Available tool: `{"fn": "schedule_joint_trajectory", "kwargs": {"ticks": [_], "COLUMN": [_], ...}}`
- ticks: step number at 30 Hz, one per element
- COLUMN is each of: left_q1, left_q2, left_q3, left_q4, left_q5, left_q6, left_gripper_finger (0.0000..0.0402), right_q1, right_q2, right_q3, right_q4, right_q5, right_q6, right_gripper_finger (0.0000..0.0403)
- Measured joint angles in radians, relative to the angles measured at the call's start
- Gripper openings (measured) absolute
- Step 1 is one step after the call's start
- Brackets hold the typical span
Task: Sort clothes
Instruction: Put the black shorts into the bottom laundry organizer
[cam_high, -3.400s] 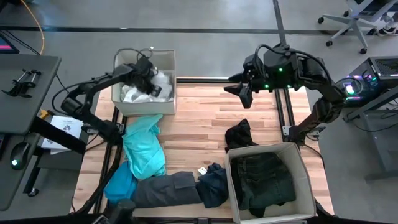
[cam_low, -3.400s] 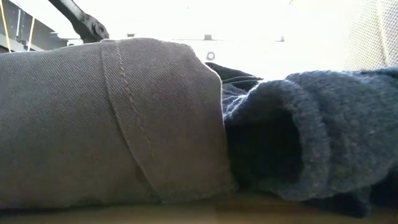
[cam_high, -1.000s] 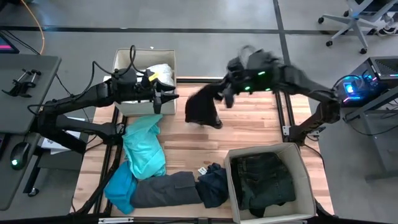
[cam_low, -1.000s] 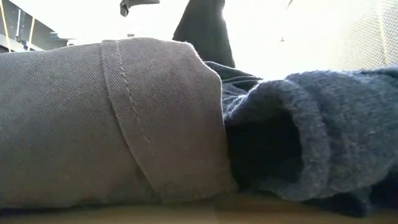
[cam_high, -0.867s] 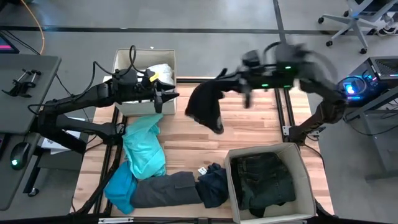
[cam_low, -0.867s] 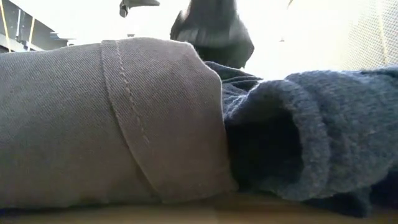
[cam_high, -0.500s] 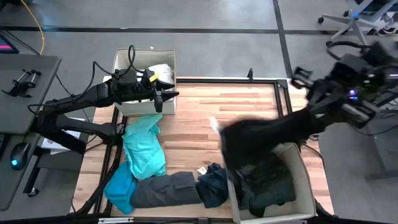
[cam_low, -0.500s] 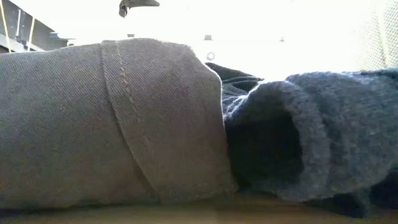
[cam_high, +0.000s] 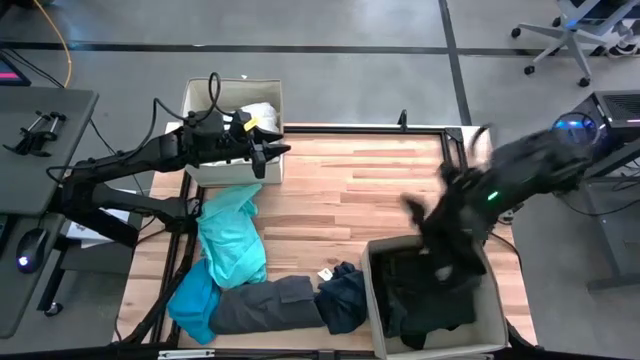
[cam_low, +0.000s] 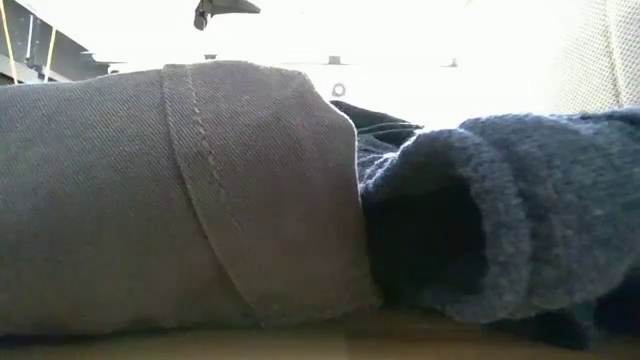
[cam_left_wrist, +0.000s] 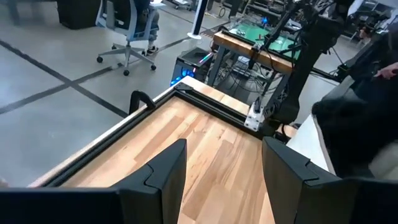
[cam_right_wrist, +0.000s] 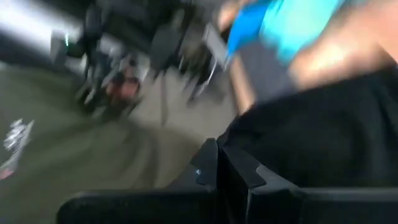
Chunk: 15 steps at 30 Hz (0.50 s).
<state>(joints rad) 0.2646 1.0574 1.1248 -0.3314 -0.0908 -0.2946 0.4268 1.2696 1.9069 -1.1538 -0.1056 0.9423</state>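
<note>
My right gripper (cam_high: 447, 218) is shut on a black garment (cam_high: 440, 245) above the far rim of the near-right beige bin (cam_high: 370, 290), which holds dark clothes (cam_high: 430, 295). My left gripper (cam_high: 270, 152) hovers open over the table beside the far-left bin (cam_high: 200, 165), which holds white clothes (cam_high: 257, 118); nothing is between its fingers (cam_left_wrist: 163, 171). A turquoise garment (cam_high: 230, 240), a blue one (cam_high: 195, 295), grey trousers (cam_high: 265, 305) and a navy knit (cam_high: 342, 297) lie on the near-left part of the table. My right gripper is shut on the black garment, but motion blur hides which part it has. In the wrist view the black cloth (cam_right_wrist: 305, 137) spreads out right beside the closed fingers (cam_right_wrist: 208, 167). The garment hangs below the gripper, over the bin's far rim.
The grey trousers (cam_low: 170, 200) and navy knit (cam_low: 500, 220) fill the low view. Bare wood (cam_high: 340, 190) lies between the two bins. A black frame rail (cam_high: 455, 170) runs along the table's right side; office chairs and a desk stand beyond the table.
My right gripper has swung from the far middle of the table toward the right edge and then toward the near edge, down over the near-right bin. The black garment trailed stretched out behind it and now hangs bunched over the bin.
</note>
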Motion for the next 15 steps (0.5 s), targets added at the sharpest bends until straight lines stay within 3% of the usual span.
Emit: {"fn": "schedule_joint_trajectory", "kwargs": {"ticks": [4, 6, 10, 15], "left_q1": [0.000, 0.000, 0.000, 0.000], "left_q2": [0.009, 0.011, 0.011, 0.011], "left_q3": [0.000, 0.000, 0.000, 0.000], "left_q4": [0.015, 0.026, 0.060, 0.110], "left_q5": [0.000, 0.000, 0.001, 0.001], "left_q6": [-0.009, -0.009, -0.009, 0.013], "left_gripper_finger": [0.0156, 0.0156, 0.0156, 0.0156], "right_q1": [0.059, 0.113, 0.231, 0.273], "right_q2": [0.003, 0.003, -0.003, 0.000], "right_q3": [-0.192, -0.270, -0.385, -0.589], "right_q4": [0.125, 0.088, 0.002, 0.045], "right_q5": [-0.236, -0.279, -0.268, -0.085], "right_q6": [0.276, 0.476, 0.676, 0.699], "right_gripper_finger": [0.0000, 0.0000, 0.0000, 0.0000]}}
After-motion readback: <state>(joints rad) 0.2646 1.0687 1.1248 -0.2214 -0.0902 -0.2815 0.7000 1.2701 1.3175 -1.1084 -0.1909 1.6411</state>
